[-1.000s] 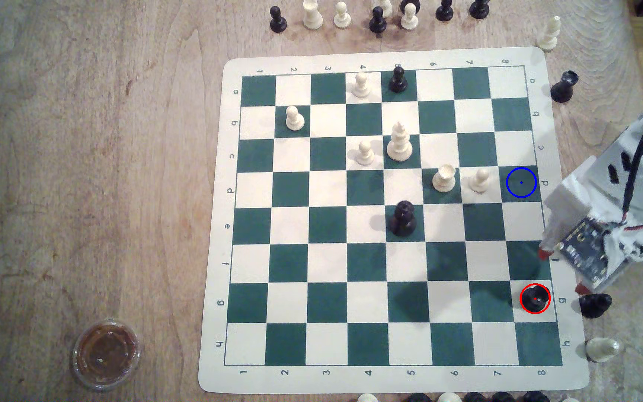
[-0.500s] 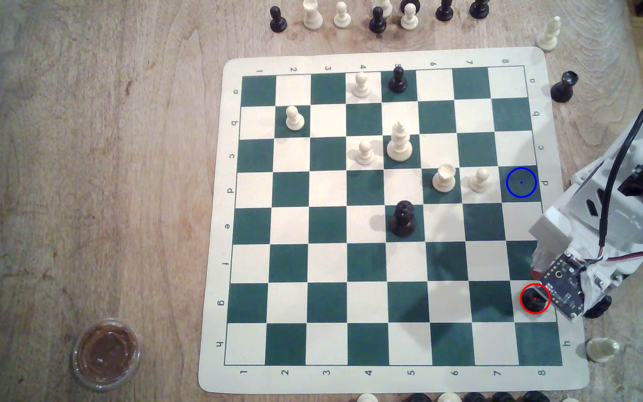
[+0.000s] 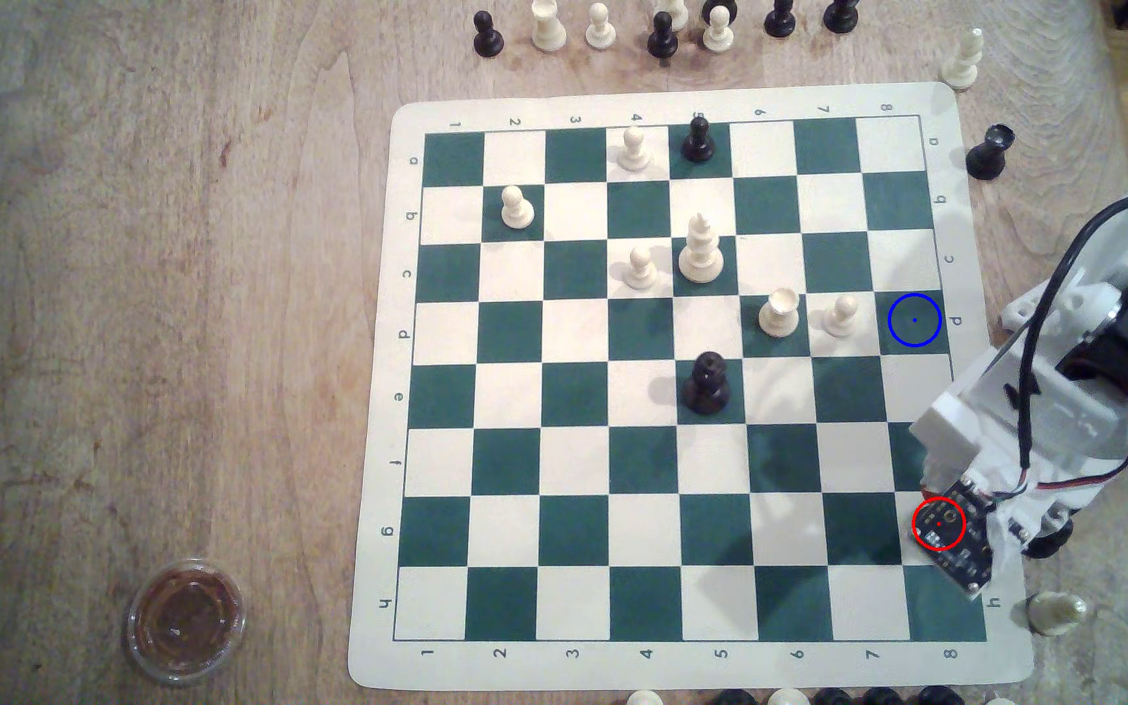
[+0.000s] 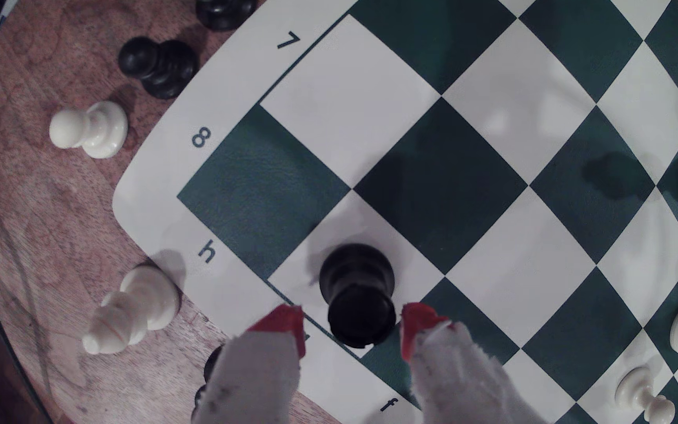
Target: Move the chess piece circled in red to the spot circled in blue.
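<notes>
Gripper (image 4: 353,326) spread open astride the chess piece (image 4: 357,294) (apparently not touching), the spot (image 3: 914,320) unoccupied

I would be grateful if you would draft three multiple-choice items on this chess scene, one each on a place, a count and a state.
1. Where does the black rook stand?
A. On a cream square by the board mat's edge
B. On the wooden table
C. On the blue-circled spot

2. How many white pieces stand on the board's squares in the exterior view?
A. Three
B. Six
C. Nine

3. How is the claw set?
A. Shut on the rook
B. Open, one red tip on each side of the rook
C. Open beside the sauce cup

Answers:
1. A: the wrist view shows it on cream next to the border.
2. B: six pale pieces stand on squares.
3. B: gaps show between the red fingertips and the rook.
</notes>
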`<action>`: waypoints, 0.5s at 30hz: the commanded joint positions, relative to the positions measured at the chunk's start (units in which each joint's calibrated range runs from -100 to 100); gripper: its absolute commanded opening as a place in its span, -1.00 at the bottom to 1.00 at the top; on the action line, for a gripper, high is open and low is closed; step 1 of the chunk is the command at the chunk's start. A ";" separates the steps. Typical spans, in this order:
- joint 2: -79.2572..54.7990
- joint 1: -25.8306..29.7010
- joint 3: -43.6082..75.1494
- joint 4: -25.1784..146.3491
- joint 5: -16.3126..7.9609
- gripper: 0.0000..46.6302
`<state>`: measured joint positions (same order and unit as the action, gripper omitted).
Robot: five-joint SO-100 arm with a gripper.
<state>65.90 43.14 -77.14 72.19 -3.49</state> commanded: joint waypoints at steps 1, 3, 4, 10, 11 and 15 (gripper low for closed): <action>-2.91 -0.08 0.98 -2.99 0.10 -0.49; -3.59 -0.08 0.98 -3.40 0.10 -0.50; -3.67 -0.01 0.98 -3.48 0.10 -0.51; -3.08 0.15 1.61 -3.89 -0.39 -0.51; -2.91 0.23 1.70 -3.97 -0.44 -0.52; -2.74 0.46 1.80 -5.03 -1.03 -0.55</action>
<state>62.30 43.22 -77.14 68.76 -3.98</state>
